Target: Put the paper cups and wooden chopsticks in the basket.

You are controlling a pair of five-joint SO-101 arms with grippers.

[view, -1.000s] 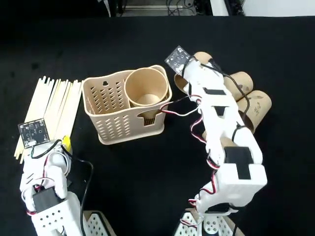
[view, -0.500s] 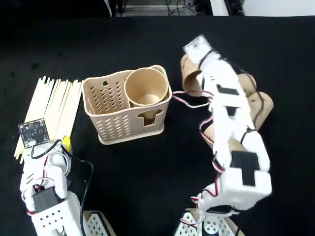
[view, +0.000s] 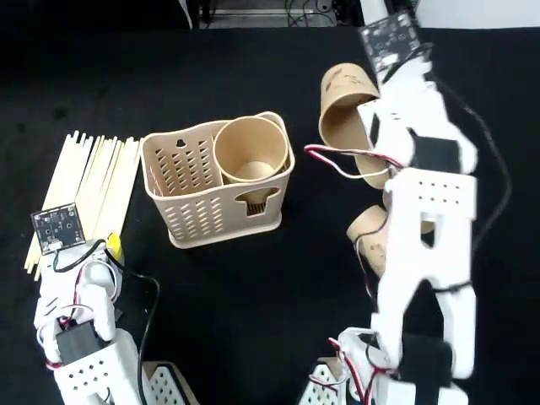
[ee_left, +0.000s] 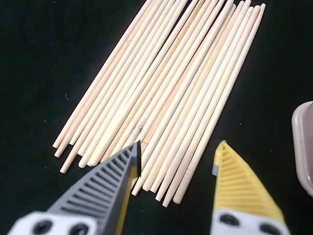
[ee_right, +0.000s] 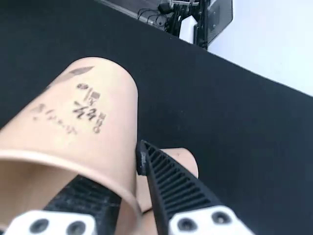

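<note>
Aslant, smooth tan paper cup [ee_right: 83, 112] tight in right tool [ee_right: 124, 164]; left tool [ee_left: 179, 147] agape above slender chopsticks [ee_left: 166, 83].

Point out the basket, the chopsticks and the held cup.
basket [view: 207, 221]: high view, front wall.
chopsticks [ee_left: 171, 98]: left wrist view, middle of the bundle.
held cup [ee_right: 83, 112]: right wrist view, printed side.

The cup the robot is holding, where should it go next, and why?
The right end effector is shut on the cup, with one finger inside its rim, but the cup is off to the side of the basket. So it should probably carry the cup sideways until it is over the basket, above the other cup standing there.
</note>
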